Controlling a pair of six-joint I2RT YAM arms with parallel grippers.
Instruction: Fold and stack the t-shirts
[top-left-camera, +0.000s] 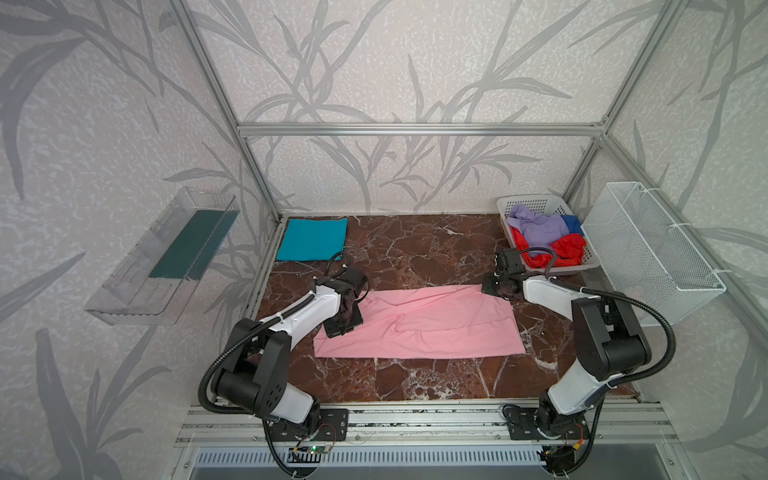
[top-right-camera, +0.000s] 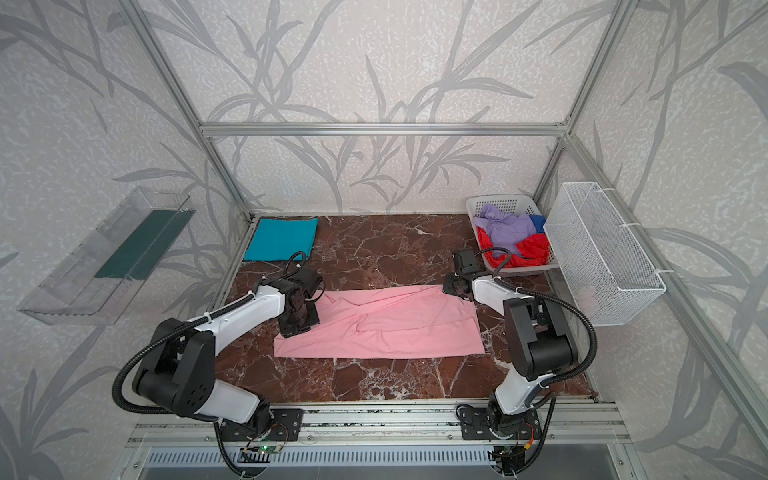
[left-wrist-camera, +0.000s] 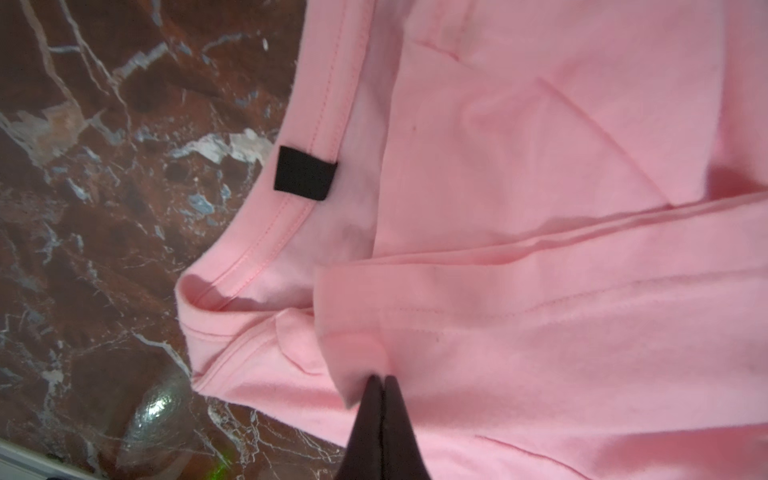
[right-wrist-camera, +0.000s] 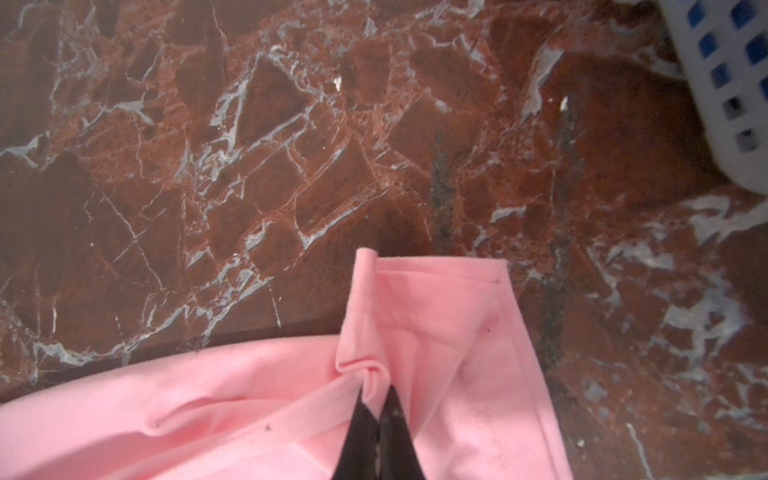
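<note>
Left gripper (left-wrist-camera: 383, 379) pinching pink t-shirt (top-left-camera: 436, 328) collar end | right gripper (right-wrist-camera: 377, 395) pinching opposite end

The pink t-shirt (top-left-camera: 419, 328) I work on is plain light pink, its neck label (left-wrist-camera: 304, 173) black. My left gripper (left-wrist-camera: 383, 379) is black too. The table (top-left-camera: 415, 249) is red-brown marble with white veins. I see a teal t-shirt (top-left-camera: 311, 239), a lavender t-shirt (top-left-camera: 540, 226), a red t-shirt (top-left-camera: 567, 249) and a blue t-shirt (top-left-camera: 572, 222). The perforated basket (top-left-camera: 536, 204) and wire mesh bin (top-left-camera: 648, 249) are white.
</note>
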